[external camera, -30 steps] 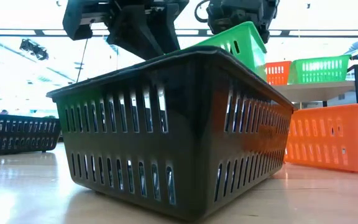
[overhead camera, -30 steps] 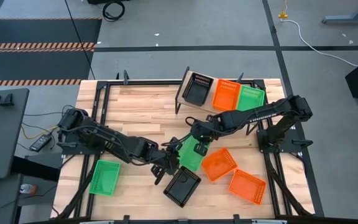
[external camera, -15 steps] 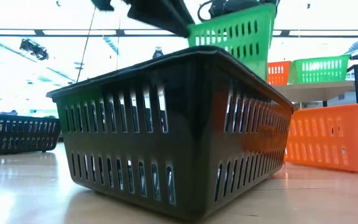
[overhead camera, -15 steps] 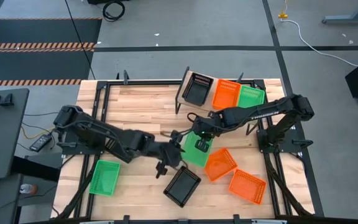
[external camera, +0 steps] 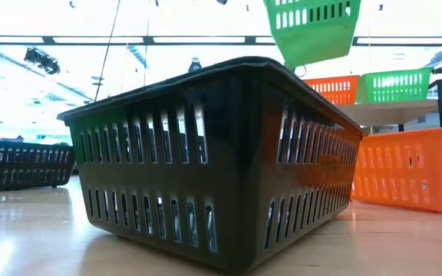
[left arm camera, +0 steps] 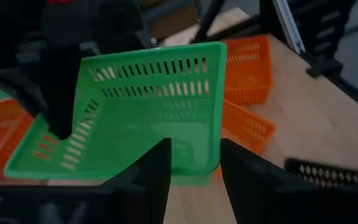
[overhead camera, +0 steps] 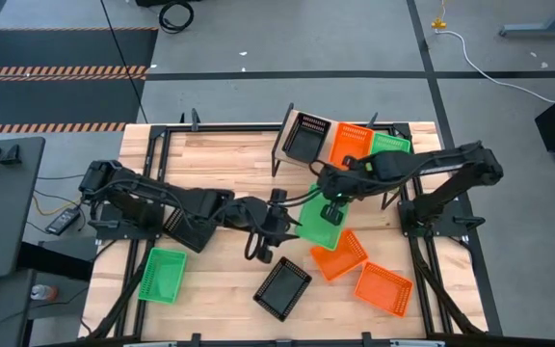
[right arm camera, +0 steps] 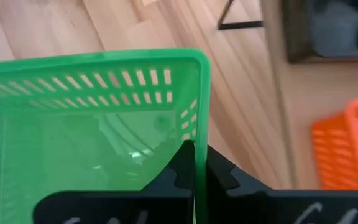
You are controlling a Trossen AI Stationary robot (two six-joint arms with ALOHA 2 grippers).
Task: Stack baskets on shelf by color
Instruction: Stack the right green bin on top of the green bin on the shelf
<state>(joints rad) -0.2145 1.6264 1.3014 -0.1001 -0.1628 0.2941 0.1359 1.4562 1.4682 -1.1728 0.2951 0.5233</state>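
A green basket point(overhead camera: 318, 224) hangs in the air over the middle of the table, tilted, and shows high in the low view point(external camera: 313, 31). My right gripper point(overhead camera: 331, 204) is shut on it. My left gripper point(overhead camera: 285, 217) is open just to the basket's left, its fingers point(left arm camera: 157, 171) level with the basket's lower edge point(left arm camera: 191, 171); whether they touch it I cannot tell. The shelf point(external camera: 390, 113) stands at the far right and carries a black basket point(overhead camera: 304, 137), an orange basket point(overhead camera: 350, 145) and a green basket point(overhead camera: 389, 149). My right gripper point(right arm camera: 194, 152) pinches one side wall of the green basket at its rim point(right arm camera: 196, 134), a little way from a corner point(right arm camera: 199, 61), one finger inside and one outside. The fingers come from above. The basket is lifted clear and hangs tilted below them.
On the table lie a green basket point(overhead camera: 162, 275) near left, a black basket point(overhead camera: 282, 287) at the near middle, and two orange baskets point(overhead camera: 340, 255) point(overhead camera: 383, 287) near right. The low view also shows a black basket point(external camera: 21, 165) at its left.
My right gripper has carried the green basket up off the table and toward the far right, nearer the shelf; in the low view it rose from behind the black basket to the top. My left gripper has moved up and toward the far right, after it.
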